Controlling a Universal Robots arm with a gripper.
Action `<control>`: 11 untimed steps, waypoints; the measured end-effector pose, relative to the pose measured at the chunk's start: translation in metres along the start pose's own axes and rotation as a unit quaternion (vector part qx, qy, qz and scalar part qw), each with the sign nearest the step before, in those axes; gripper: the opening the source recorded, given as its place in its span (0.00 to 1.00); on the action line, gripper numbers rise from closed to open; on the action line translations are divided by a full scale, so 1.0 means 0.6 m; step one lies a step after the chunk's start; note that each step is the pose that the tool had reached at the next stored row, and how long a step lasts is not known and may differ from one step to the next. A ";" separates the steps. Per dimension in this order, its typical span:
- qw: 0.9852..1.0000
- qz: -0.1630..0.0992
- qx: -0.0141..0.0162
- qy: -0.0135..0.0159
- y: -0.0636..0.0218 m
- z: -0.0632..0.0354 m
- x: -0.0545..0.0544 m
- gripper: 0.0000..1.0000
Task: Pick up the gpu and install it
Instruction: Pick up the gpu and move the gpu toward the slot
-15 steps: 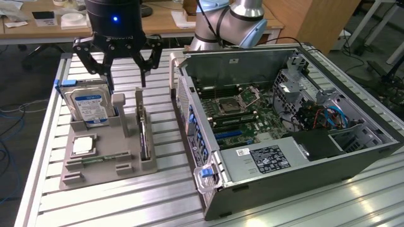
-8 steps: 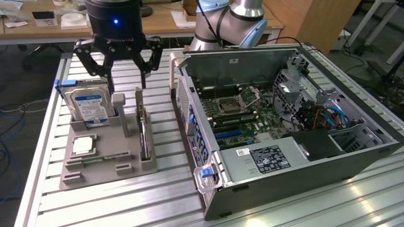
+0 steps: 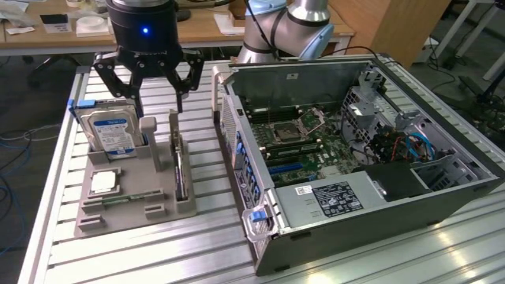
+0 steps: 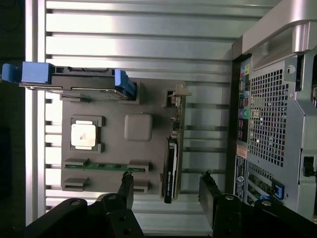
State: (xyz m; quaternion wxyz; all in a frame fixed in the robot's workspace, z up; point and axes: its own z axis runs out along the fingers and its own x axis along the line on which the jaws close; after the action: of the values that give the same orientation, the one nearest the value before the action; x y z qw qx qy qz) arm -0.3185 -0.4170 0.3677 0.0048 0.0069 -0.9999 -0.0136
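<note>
Handling of the gpu (image 3: 181, 177) calls for care, I judge: it looks like a thin, stiff, light card with a fragile board and a dark face that is likely smooth. The pinch therefore belongs across its two flat faces near the upper edge (well away from the edge seated below), square enough that it lifts straight without twisting. It stands on its long edge in a slot of the grey tray (image 3: 138, 177), along the tray's side nearest the open computer case (image 3: 394, 219). Its silver bracket seems to sit toward the tray's end where the hard drive (image 3: 110, 133) stands upright. The gripper (image 3: 159, 109) hangs above the tray and points straight down, clear of the card and the drive as far as I can tell. Its fingers (image 4: 126, 186) are spread wide and hold nothing; in the wrist view the card shows edge-on between them. The arm (image 3: 292, 23) rises beyond the tray, behind the case
</note>
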 end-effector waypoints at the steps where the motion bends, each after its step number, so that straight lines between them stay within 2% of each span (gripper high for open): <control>1: 1.000 0.000 0.000 0.000 0.000 0.001 0.000 0.65; 11: 1.000 0.000 0.000 0.000 0.000 0.011 0.000 0.65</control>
State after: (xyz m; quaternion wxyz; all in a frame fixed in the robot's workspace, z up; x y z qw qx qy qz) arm -0.3185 -0.4170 0.3610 0.0048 0.0069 -0.9999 -0.0136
